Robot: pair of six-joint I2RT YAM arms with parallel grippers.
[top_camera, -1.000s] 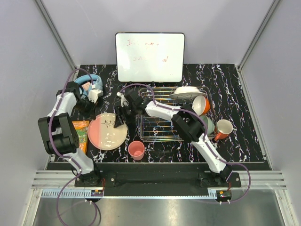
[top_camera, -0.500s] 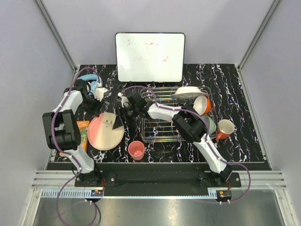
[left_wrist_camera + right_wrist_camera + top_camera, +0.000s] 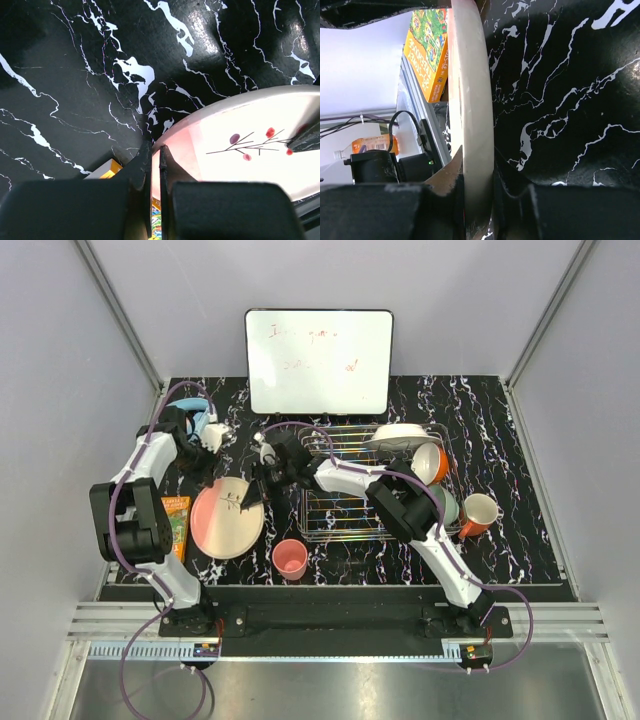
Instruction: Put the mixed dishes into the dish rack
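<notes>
Bench (image 3: 520, 440): black, white-veined.
Dish rack (image 3: 340, 515): right of centre, carrying white plate (image 3: 400, 434), orange bowl (image 3: 428, 463) and mint-green bowl (image 3: 443, 505) along its right side.
Large pink plate (image 3: 225, 525): left of centre, rim clamped by right fingers (image 3: 450, 180).
Orange mug (image 3: 476, 512): just right of the rack.
Small pink cup (image 3: 290, 559): lower centre, on the bench.
Left fingers (image 3: 142, 165): nearly together, at the pink plate's rim.

Bright, even light falls from overhead; the glossy desk (image 3: 500, 440) shows a soft sheen and only short, faint shadows. The pink plate (image 3: 260, 125) is partly cream. Up close, the left hand (image 3: 153, 152) and right hand (image 3: 479, 165) blur into dark shapes.
</notes>
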